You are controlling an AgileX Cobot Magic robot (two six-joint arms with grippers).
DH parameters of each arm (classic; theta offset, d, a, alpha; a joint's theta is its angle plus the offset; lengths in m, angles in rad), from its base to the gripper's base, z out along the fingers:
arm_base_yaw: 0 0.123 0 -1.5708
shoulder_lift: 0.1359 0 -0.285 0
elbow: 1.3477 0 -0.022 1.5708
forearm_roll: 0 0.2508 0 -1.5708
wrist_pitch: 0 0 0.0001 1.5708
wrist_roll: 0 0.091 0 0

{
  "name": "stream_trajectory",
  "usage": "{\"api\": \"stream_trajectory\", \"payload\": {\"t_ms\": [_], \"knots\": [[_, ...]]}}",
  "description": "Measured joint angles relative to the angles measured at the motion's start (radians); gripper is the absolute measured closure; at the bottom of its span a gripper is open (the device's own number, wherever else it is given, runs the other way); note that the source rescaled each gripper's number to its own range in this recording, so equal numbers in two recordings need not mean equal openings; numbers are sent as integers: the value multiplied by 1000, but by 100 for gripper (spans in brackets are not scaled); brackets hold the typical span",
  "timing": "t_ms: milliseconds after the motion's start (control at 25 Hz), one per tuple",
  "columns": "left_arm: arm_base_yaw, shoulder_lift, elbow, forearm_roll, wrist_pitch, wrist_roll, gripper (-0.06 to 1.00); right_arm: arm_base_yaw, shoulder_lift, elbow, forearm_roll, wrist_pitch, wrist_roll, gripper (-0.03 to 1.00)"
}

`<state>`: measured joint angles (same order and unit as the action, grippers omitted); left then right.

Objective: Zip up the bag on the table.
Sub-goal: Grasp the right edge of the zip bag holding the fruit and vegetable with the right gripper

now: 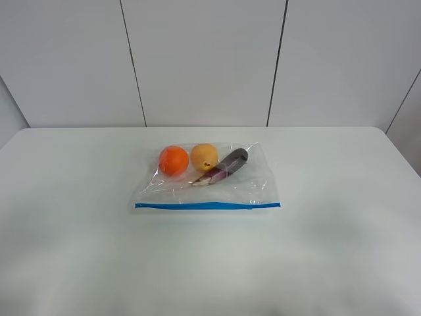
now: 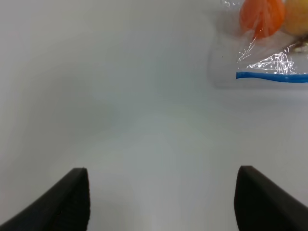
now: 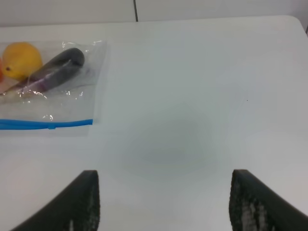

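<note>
Hovering over the desk (image 1: 329,250), your left gripper (image 2: 161,199) and right gripper (image 3: 163,202) gape wide — the bag (image 1: 223,192) lies ahead, between them.

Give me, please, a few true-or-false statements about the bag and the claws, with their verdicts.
1. The bag lies flat on the table. True.
2. The blue strip runs along the bag's far edge. False: it runs along the near edge.
3. The left claw grips the bag. False: it is open over the table, apart from the bag.
4. The right claw is open. True.
5. The eggplant lies between the orange and the yellow fruit. False: the yellow fruit is in the middle.
</note>
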<state>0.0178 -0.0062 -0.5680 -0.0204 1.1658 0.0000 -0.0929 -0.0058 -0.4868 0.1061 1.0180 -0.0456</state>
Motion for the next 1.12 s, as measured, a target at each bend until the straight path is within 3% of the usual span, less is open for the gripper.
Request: {"api": "stream_trajectory", "payload": {"t_ms": [1120], "knots": [[0,0,0,0,0,0,-6,0,0,0,1,0,0,1]]}}
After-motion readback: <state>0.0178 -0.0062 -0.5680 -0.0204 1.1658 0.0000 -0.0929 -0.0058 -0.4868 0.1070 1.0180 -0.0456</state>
